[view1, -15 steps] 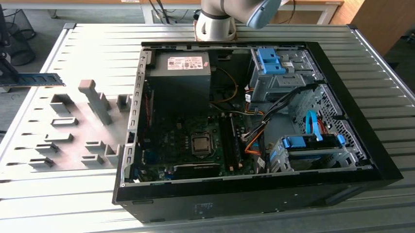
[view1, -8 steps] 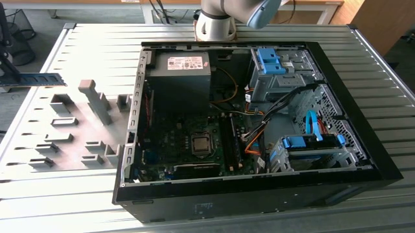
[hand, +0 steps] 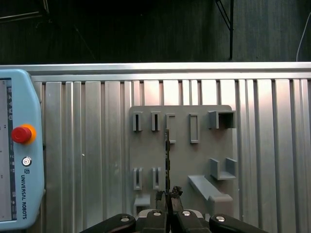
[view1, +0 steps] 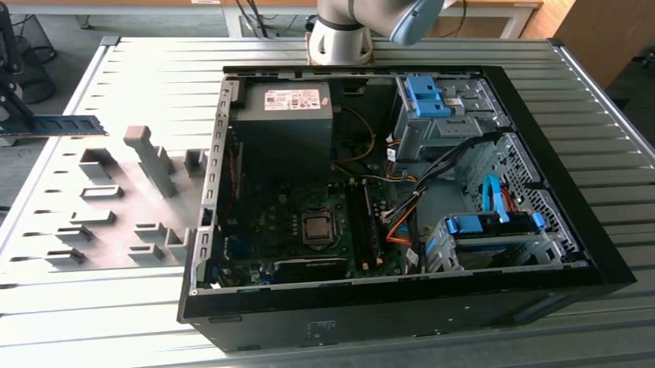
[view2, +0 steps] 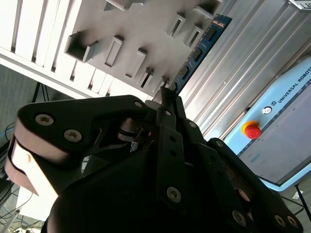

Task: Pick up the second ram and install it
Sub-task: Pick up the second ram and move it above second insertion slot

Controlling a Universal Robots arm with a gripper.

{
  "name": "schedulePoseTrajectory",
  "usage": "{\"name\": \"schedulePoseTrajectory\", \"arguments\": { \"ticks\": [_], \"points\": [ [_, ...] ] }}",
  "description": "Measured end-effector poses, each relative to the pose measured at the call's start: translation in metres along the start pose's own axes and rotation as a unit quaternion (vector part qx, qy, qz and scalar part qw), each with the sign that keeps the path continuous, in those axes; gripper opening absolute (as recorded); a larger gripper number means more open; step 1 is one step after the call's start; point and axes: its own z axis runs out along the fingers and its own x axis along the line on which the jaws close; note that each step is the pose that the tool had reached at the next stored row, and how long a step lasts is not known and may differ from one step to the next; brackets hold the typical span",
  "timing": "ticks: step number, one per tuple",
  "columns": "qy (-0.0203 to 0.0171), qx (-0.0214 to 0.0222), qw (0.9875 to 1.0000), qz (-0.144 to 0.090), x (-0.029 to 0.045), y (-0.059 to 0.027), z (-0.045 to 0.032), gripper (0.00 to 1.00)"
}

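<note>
Exterior view: the second ram (view1: 64, 125) is a thin, long, blue-green board with a row of darker chips along its face. It lies lengthwise and level at about 9 o'clock from the open computer case (view1: 409, 310), toward the exterior view's left and well apart from the case. It sits at about 11 o'clock from the grey fixture plate (view1: 113, 207) on the slatted metal table (view1: 153, 69). The arm's base (view1: 341, 38) stands at 12 o'clock from the case, and the motherboard (view1: 297, 222) lies exposed on the case floor. Second wrist view: the stick shows a blue board edge carrying 1 row of black rectangular chips, and it runs out straight from the fingertips across the plate's raised grey blocks and slots. The gripper (view2: 167, 94) has its 2 black fingers (view2: 171, 145) pressed together on 1 end of the stick, with no gap visible between them beyond the board's own thickness. A pale blue teach pendant (view2: 284, 131) with a red stop button (view2: 251, 130) rests on the table beyond the plate. First wrist view: the stick appears edge-on as 1 dark, narrow line extending from the pinching fingertips. It hangs over the fixture plate, between 2 of the plate's slot blocks, and whether it touches the plate cannot be told. The pendant lies on the slats beside the plate, apart from it.
</note>
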Motion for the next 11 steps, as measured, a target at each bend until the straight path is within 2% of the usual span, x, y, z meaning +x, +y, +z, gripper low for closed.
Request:
{"name": "schedulePoseTrajectory", "arguments": {
  "ticks": [11],
  "points": [
    [0.0000,0.0000,1.0000,0.000,-0.0002,-0.0042,-0.0001,0.14]
  ]
}}
